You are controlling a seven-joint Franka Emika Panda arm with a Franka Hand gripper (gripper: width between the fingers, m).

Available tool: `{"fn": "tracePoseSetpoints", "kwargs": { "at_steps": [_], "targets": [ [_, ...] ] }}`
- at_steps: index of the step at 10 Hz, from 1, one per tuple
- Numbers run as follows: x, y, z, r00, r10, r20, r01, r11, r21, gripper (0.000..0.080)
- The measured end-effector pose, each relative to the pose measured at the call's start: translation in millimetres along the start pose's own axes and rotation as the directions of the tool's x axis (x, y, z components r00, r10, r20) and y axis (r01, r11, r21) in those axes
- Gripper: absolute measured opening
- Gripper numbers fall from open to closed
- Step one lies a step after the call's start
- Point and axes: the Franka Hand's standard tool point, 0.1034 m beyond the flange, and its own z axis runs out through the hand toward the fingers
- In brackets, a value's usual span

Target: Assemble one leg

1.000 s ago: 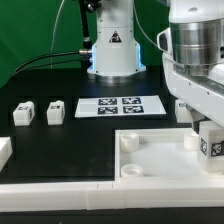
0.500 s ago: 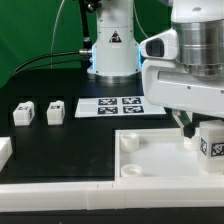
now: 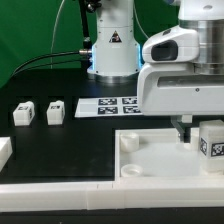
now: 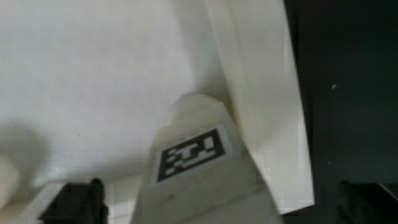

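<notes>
Jaws stand well apart and grasp nothing: in the wrist view the dark fingertips [image 4: 75, 200] of the gripper [image 4: 219, 203] flank the leg [image 4: 192, 160], neither one touching it. That leg is a chunky white plastic block with smooth faces and a tapering end, and it carries a crisp black-and-white square tag. In the exterior view it stands upright at about four o'clock, on the large white panel [image 3: 160, 160] close to the panel's edge. The panel is flat and matte, with a raised rim and a round corner hole [image 3: 128, 141]. Two more small white tagged blocks [image 3: 22, 113] [image 3: 55, 111] sit at nine o'clock on the black table [image 3: 60, 140]. The thin marker board [image 3: 120, 105] lies flat near the centre.
</notes>
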Motion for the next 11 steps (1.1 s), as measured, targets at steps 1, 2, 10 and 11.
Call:
{"fn": "tracePoseSetpoints", "kwargs": {
  "at_steps": [1, 2, 10, 11],
  "targets": [
    [0.3, 0.8, -0.2, 0.995, -0.102, 0.001, 0.102, 0.995, -0.002, 0.0649],
    [0.4, 1.2, -0.3, 0.984, -0.177, 0.001, 0.177, 0.984, -0.002, 0.0649],
    [0.5, 1.8, -0.1, 0.975, -0.223, 0.000, 0.223, 0.975, -0.001, 0.0291],
    [0.7, 1.7, -0.2, 0.975, -0.224, -0.001, 0.224, 0.975, -0.001, 0.0291]
  ]
}}
